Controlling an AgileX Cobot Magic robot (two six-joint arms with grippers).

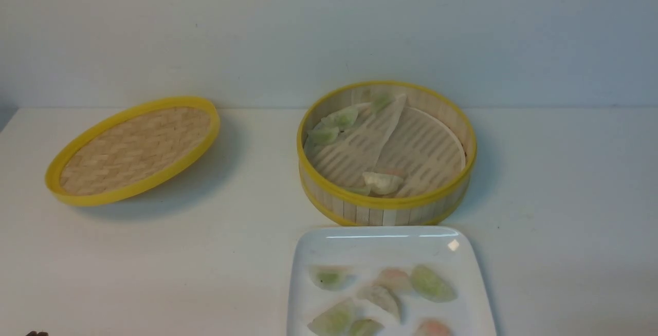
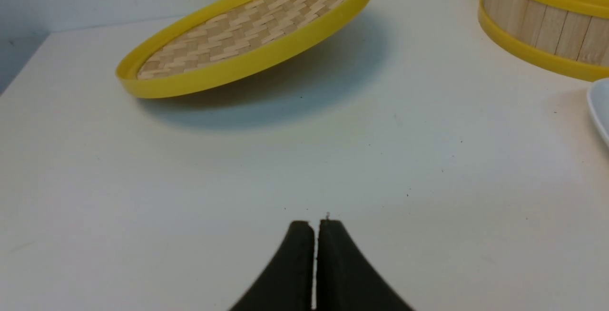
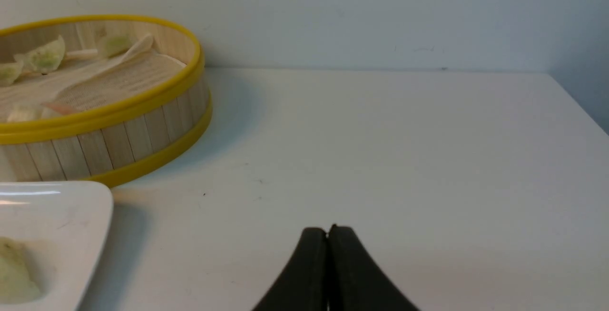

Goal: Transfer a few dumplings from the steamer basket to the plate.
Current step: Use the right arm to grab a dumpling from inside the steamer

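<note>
The steamer basket [image 1: 385, 207] stands at the table's middle, its whitish liner folded up on one side. Inside it lie several dumplings: green ones [image 1: 340, 118] at the back left and a whitish one [image 1: 382, 182] by the front wall. In front of the basket the white plate [image 1: 380, 243] carries several dumplings [image 1: 432, 283], green and pinkish. My left gripper [image 2: 314, 223] is shut and empty, low over bare table in front of the lid. My right gripper [image 3: 327, 229] is shut and empty, to the right of the plate [image 3: 71, 216] and the basket [image 3: 119, 140].
The shallow woven lid [image 1: 134, 150] with its yellow rim lies tilted at the left of the table, also seen in the left wrist view as the lid [image 2: 247, 40]. A pale wall rises behind the table. The table's right edge [image 3: 578, 106] shows in the right wrist view.
</note>
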